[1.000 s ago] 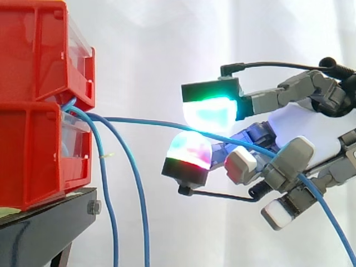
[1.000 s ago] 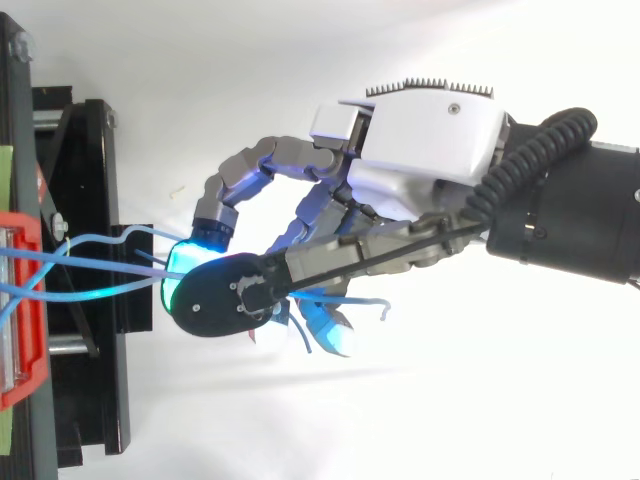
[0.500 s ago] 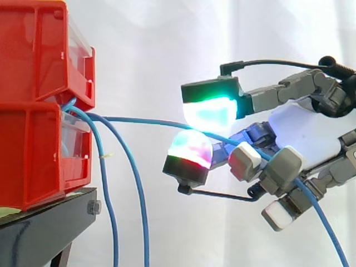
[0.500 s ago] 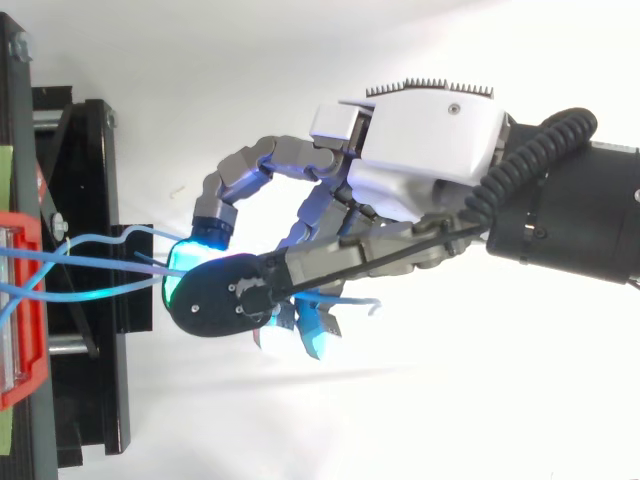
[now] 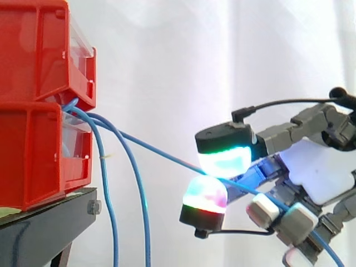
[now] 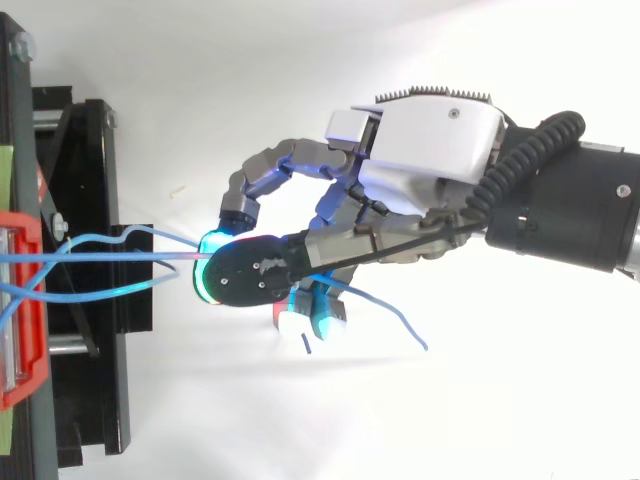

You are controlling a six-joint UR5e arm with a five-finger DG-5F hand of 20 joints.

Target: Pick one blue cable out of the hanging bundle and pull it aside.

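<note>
Several blue cables come out of the red bins (image 5: 33,150) at the left. Two hang down in loops (image 5: 140,211). One blue cable (image 5: 150,149) runs taut, slanting down and to the right from the bins into my hand (image 5: 325,172). My glowing fingertips (image 5: 225,161) pinch this cable between an upper green-cyan pad and a lower red-green pad, and the other fingers are curled around it further back. Its free tail (image 6: 400,315) trails out behind the hand (image 6: 430,140). From above, the held cable (image 6: 120,257) stretches straight across from the bins to the pads.
The bins (image 6: 20,300) are stacked on a black stand (image 5: 44,222), whose frame (image 6: 90,300) juts towards the hand. A white curtain is behind everything. Open space lies to the right of the hanging loops and below the hand.
My hand has moved down and away from the bins with the cable pinched. The cable, which ran nearly level, now slants down and is tighter. Its tail has swung out behind the hand.
</note>
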